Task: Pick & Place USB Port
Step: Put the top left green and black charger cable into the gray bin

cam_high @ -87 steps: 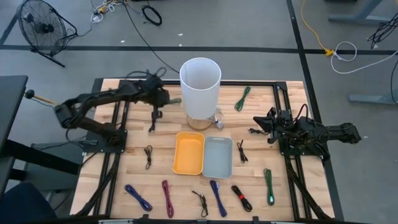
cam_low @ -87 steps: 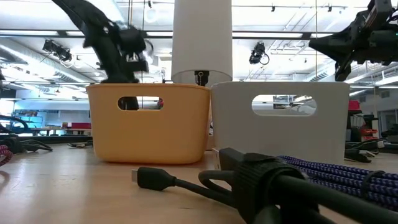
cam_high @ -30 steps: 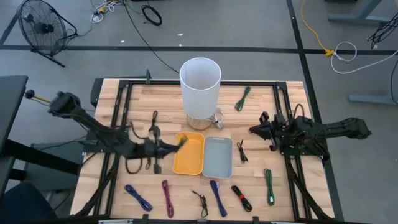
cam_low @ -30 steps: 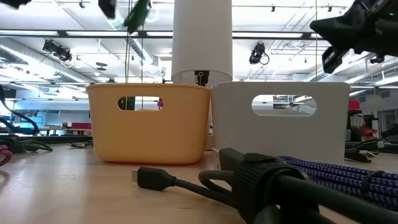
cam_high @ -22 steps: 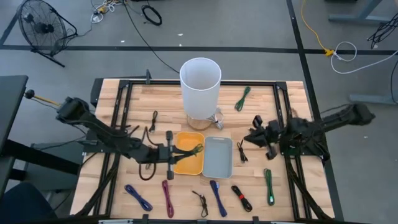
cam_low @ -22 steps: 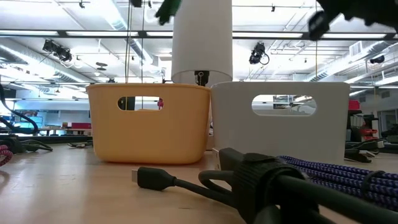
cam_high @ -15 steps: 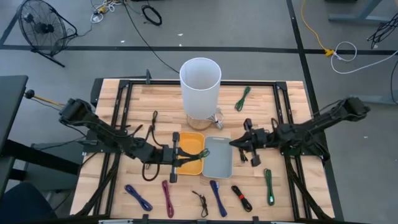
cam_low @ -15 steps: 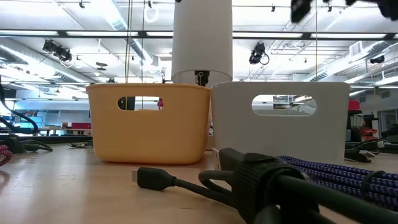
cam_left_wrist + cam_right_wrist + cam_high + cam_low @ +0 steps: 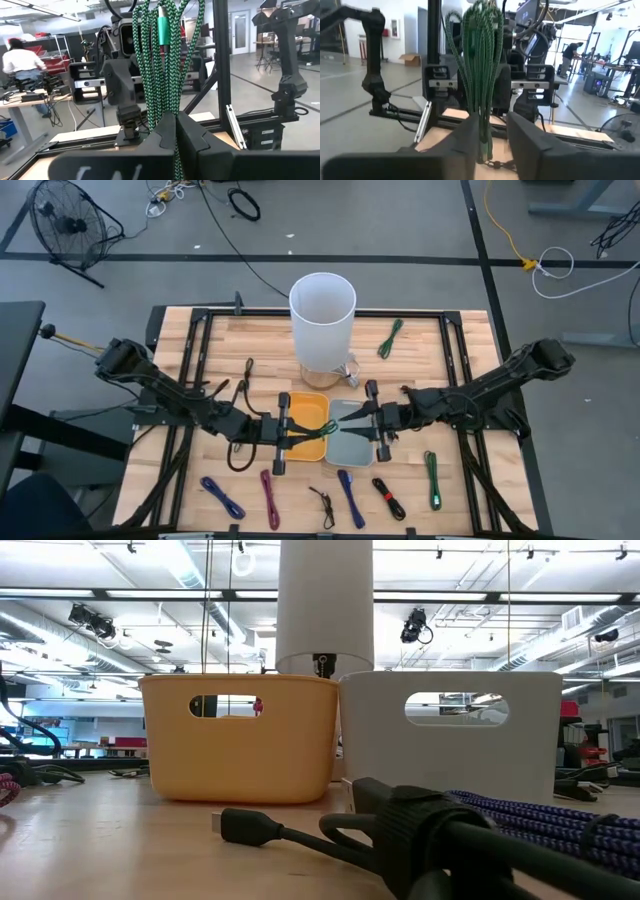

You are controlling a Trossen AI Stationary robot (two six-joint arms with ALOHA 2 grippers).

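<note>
Both grippers now meet over the bins (image 9: 303,442): left gripper (image 9: 300,432) stays pinched on the green cable (image 9: 326,426); right gripper (image 9: 352,426), in from 3 o'clock, spreads around it. Handover looks imminent.

Grey concrete floor (image 9: 420,220) surrounds the table, crossed by dark tape lines; a black fan (image 9: 62,222) stands at about ten o'clock, a yellow cord (image 9: 505,225) and white cable (image 9: 555,265) lie at about two o'clock, and black cables (image 9: 243,202) trail at twelve. Across the table at its own height opens a big hall with a white ceiling (image 9: 120,580) carrying rails and strip lights, and benches (image 9: 60,750) far back at nine o'clock. A person in a white top (image 9: 20,62) stands at a desk (image 9: 25,97) in the hall, and another person (image 9: 568,55) stands near more benches.
</note>
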